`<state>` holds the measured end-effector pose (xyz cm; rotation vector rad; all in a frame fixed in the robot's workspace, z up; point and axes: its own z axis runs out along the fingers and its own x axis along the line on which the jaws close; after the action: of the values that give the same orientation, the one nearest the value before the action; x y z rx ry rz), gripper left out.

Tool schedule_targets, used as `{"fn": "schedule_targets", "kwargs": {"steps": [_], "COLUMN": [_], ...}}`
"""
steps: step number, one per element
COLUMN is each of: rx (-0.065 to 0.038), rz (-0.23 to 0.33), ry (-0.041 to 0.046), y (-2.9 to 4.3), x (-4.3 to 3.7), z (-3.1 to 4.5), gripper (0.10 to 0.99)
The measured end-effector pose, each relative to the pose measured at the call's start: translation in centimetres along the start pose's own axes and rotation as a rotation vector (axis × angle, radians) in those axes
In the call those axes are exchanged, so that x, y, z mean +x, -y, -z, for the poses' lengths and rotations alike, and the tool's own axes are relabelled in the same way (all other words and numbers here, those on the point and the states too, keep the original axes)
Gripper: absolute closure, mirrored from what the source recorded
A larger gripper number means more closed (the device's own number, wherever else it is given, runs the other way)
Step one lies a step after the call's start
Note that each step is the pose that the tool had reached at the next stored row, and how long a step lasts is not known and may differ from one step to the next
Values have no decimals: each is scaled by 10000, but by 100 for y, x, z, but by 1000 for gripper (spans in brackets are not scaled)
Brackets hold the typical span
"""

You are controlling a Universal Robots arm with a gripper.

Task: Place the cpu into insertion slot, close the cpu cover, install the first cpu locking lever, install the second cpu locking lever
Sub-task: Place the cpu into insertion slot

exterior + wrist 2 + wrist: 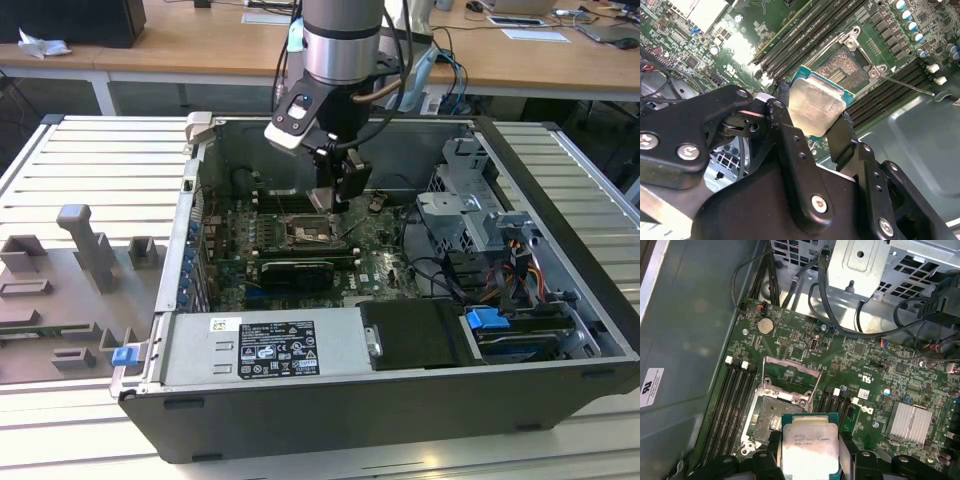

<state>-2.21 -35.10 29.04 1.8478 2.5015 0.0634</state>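
One cpu (816, 106), clamped in the end effector (812, 112), hangs above the insertion slot (842, 67).

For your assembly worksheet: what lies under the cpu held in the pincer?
The pincer holds the cpu over the green board; the open slot shows just past its edge. What lies directly beneath the cpu is covered by it.

One cpu (817, 107), one insertion slot (846, 65)
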Motion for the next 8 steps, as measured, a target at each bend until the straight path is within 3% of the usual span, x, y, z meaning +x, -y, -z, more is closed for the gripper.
{"fn": "schedule_targets", "kwargs": {"steps": [2,8], "rx": [22,29], "rz": [3,-64], "ry": [75,96], "y": [1,3], "x": [0,0], "z": [-16,-36], "gripper": [545,545]}}
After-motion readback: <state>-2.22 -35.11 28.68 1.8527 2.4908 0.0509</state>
